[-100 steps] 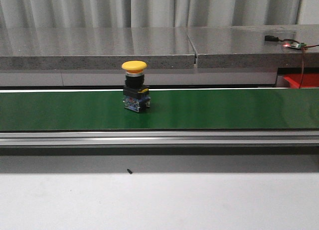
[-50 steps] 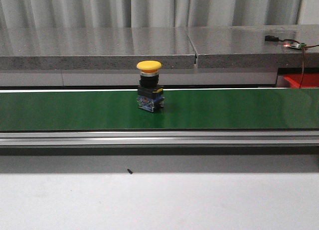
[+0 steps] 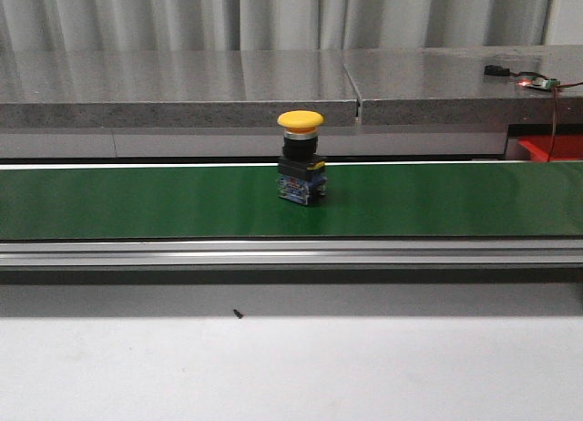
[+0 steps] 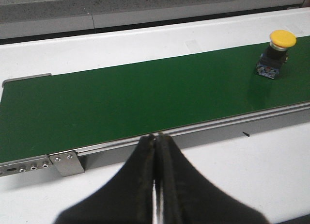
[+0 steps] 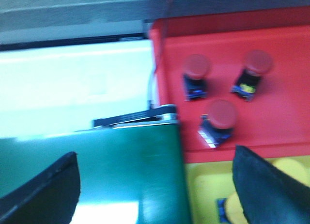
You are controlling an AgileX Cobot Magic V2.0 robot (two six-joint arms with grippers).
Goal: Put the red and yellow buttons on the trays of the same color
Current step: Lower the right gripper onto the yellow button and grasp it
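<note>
A yellow button (image 3: 301, 157) with a black and blue base stands upright on the green conveyor belt (image 3: 137, 202), near its middle. In the left wrist view the yellow button (image 4: 277, 54) is far off along the belt, and my left gripper (image 4: 156, 136) is shut on nothing over the white table by the belt's rail. My right gripper (image 5: 155, 153) is open and empty above the belt's end. Beside that end lie a red tray (image 5: 286, 112) holding three red buttons (image 5: 196, 76) and a yellow tray (image 5: 206, 190). A yellow button (image 5: 232, 207) in it is partly hidden by a finger.
A grey stone ledge (image 3: 182, 84) runs behind the belt, with a small circuit board and wires (image 3: 537, 82) at its right end. A metal rail (image 3: 291, 252) borders the belt's front. A corner of the red tray (image 3: 551, 148) shows at the far right.
The yellow button has travelled to the right along the belt, still upright. No gripper shows in the front view in any frame.
</note>
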